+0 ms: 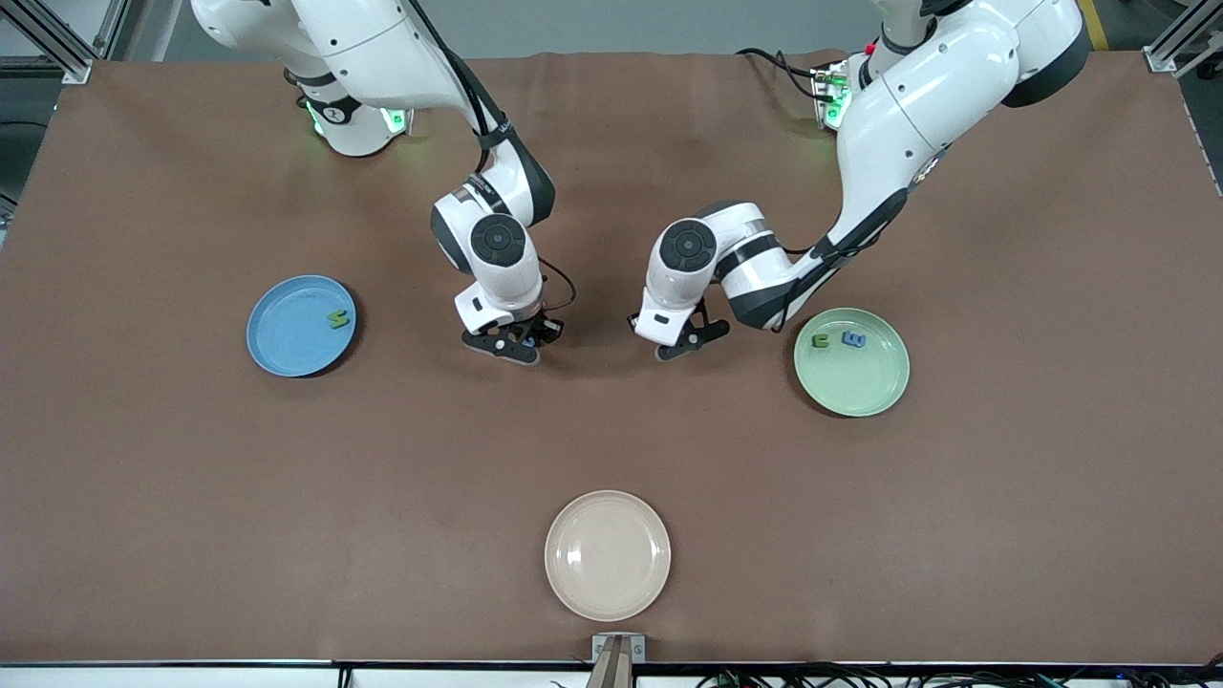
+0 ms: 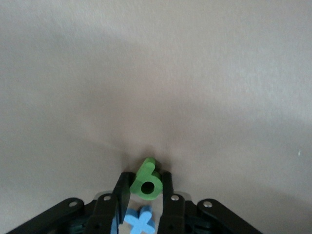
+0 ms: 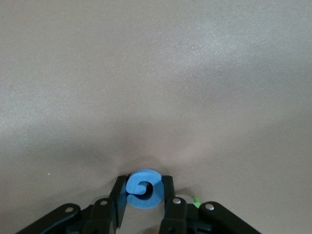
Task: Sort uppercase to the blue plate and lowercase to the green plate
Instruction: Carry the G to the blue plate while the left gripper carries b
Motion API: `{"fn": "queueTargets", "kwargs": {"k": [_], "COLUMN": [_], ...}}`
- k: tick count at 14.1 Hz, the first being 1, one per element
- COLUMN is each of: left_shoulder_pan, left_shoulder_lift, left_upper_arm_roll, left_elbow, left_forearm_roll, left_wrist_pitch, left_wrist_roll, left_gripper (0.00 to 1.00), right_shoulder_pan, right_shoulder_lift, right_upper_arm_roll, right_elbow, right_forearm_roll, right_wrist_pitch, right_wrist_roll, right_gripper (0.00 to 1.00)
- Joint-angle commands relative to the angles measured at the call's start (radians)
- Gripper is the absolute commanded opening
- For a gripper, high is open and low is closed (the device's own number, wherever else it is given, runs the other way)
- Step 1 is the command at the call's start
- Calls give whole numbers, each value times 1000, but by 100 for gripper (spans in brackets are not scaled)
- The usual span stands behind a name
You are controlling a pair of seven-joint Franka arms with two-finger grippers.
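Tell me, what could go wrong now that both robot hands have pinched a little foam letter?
The left gripper pinches the green q right beside a blue x, which might get dragged along. The right gripper holds the blue G only at its edges, so it could slip out on the way to the blue plate.

Front view bright, even overhead light. Soft shadows pool on brown table cover [image 1: 191, 478] under both arms, just beside them. Glare streaks on cream plate [image 1: 608, 555]. Wrist views washed out, paler, hazy; dark soft shadow on cover around fingertips; edges slightly blurred.
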Motion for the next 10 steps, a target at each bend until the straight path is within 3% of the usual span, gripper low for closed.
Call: {"fn": "queueTargets", "kwargs": {"k": [1, 3, 6, 8, 10], "left_shoulder_pan": [29, 121, 343, 443, 519], "left_shoulder_lift": [-63, -86, -88, -89, -106], "left_upper_arm_roll": [5, -66, -215, -294, -328], "left_elbow": [-15, -28, -82, -85, -88], "left_forearm_roll": [11, 11, 11, 11, 14], "left_wrist_pitch": [6, -5, -28, -161, -262], "left_wrist_roll": [8, 40, 150, 259, 371], "left_gripper": [14, 14, 14, 14, 14], "right_shoulder_pan": [-18, -73, -174, -245, -326], "right_shoulder_lift": [-61, -121, -226, -286, -361], "right_upper_arm_roll": [-11, -11, -11, -13, -13], "right_elbow": [-8, -3, -6, -15, -64], "right_forearm_roll": [6, 6, 6, 6, 4], "right_wrist_pitch": [-60, -169, -307, -399, -433], "right_wrist_roll": [-8, -104, -245, -354, -511], "right_gripper": [2, 2, 1, 1, 1]}}
